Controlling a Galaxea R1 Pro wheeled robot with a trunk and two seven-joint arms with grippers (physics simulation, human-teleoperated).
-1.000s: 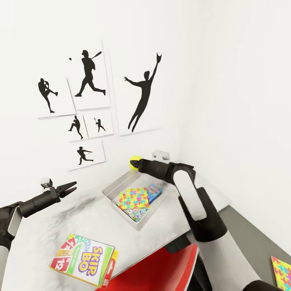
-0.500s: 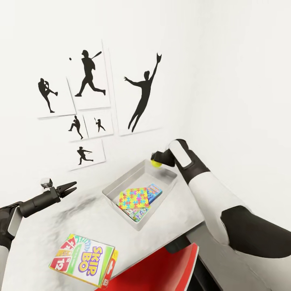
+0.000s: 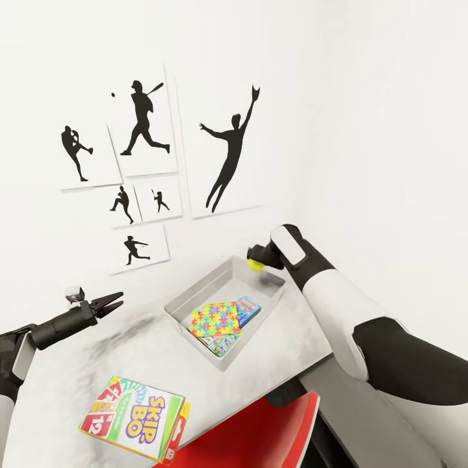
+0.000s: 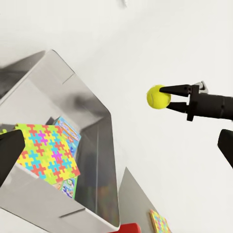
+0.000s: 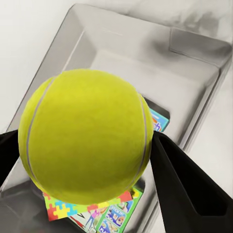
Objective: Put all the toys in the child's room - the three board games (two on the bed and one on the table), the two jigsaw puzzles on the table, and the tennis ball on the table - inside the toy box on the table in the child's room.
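Right gripper is clamped on the ball, fingers pinching it from both sides, held above the far corner of the box so a release should drop it inside, not onto the table. The right wrist view looks down past the ball into the box, which suggests the line-up is close. Box already holds 1 puzzle on top of a blue game, another printed piece under them, can't tell what. Skip-Bo lies flat near the table's front edge, outside the box, not yet stowed. Left gripper hovers empty above the table, jaws apart, well clear of the box, probably parked to leave room. Red chair sits tucked at the table front.
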